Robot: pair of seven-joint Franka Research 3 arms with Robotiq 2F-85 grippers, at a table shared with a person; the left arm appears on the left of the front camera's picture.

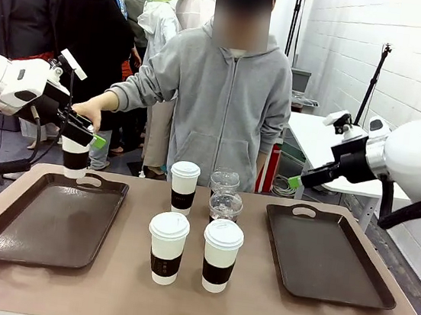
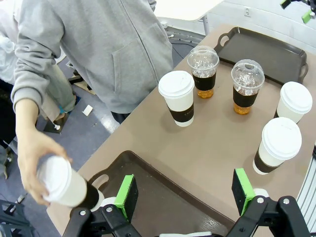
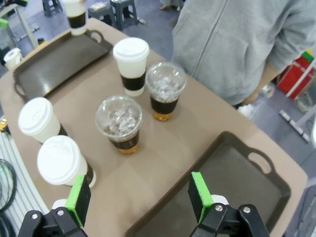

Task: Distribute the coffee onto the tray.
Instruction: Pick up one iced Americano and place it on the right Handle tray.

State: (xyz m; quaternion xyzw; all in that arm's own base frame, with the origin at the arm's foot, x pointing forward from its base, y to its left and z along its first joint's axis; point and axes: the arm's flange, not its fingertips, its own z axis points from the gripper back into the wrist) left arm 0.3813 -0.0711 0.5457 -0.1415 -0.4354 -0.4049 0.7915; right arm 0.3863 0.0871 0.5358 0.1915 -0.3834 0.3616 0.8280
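Note:
A person's hand holds one white lidded coffee cup with a dark sleeve, tilted, over the far handle of the left tray. My left gripper hangs open just beside that cup, with nothing between its green pads. Three more white lidded cups and two clear dome-lidded iced coffees stand in the table's middle. My right gripper is open and empty above the near-left edge of the right tray.
Both dark brown trays are bare. The person in a grey hoodie stands at the far edge, one arm stretched toward the left tray. The brown table has free room along its front.

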